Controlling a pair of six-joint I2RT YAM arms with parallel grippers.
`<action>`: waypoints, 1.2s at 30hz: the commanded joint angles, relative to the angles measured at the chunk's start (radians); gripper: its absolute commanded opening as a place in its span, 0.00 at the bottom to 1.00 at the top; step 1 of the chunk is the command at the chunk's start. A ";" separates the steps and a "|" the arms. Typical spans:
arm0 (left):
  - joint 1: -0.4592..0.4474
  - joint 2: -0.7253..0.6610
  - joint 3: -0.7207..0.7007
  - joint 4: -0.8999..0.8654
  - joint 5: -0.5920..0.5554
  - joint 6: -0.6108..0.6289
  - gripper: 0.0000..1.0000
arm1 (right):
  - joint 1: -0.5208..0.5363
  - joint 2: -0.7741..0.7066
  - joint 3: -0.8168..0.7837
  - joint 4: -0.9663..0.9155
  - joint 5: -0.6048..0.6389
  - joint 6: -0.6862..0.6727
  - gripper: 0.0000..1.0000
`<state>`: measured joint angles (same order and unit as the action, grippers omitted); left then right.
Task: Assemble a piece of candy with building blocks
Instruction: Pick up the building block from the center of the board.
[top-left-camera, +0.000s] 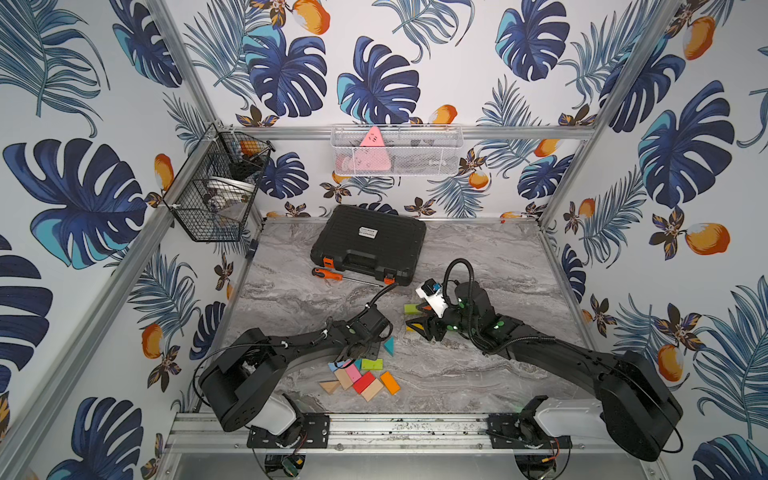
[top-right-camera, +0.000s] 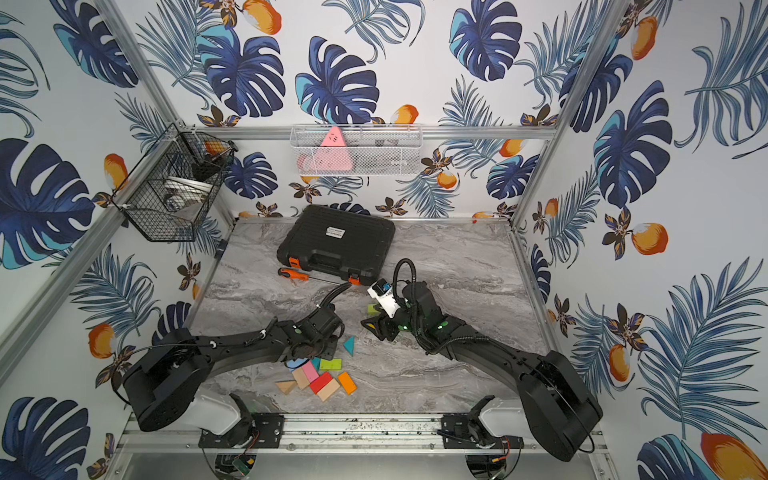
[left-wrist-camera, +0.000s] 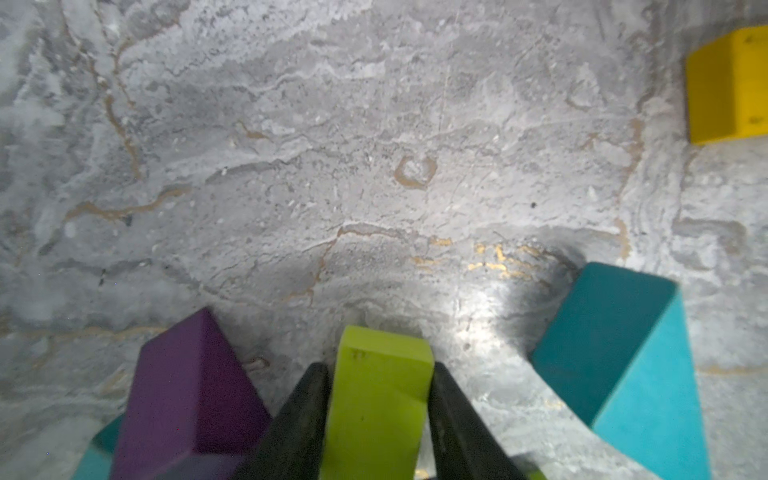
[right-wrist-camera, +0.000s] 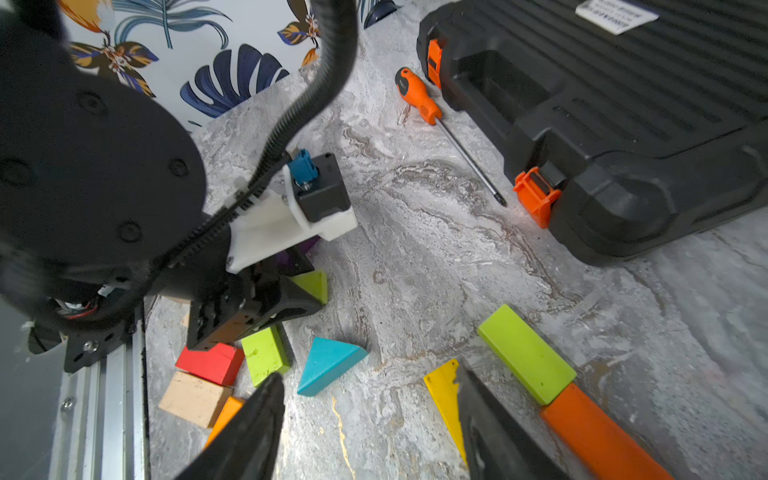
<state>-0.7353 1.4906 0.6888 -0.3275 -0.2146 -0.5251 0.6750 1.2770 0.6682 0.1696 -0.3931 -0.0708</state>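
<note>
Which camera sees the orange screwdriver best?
The right wrist view: the screwdriver is big there, handle to tip. Both top views show it tiny beside the black case. The left wrist view misses it.

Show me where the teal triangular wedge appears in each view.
Both top views: teal wedge mid-table, beside the left arm's wrist.
Left wrist view: wedge beside the lime-green block that the left gripper clamps.
Right wrist view: wedge lying ahead of the open right gripper.
Shared landmark: the left gripper.

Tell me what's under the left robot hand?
A lime-green wooden block, pinched in the left gripper, with a purple wooden block beside it. From above, the left arm covers both.
</note>
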 joint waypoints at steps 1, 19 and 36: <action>-0.001 0.006 0.012 -0.068 -0.041 -0.012 0.39 | 0.000 -0.047 -0.002 -0.006 0.003 0.032 0.68; -0.029 -0.009 0.256 -0.112 -0.074 0.184 0.22 | -0.120 -0.253 -0.231 0.132 0.460 0.178 0.73; -0.126 0.419 0.776 -0.183 0.155 0.699 0.23 | -0.335 -0.343 -0.410 0.229 0.737 0.499 0.85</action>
<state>-0.8486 1.8690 1.4216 -0.4831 -0.1406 0.0681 0.3515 0.9565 0.2756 0.3351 0.2958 0.3618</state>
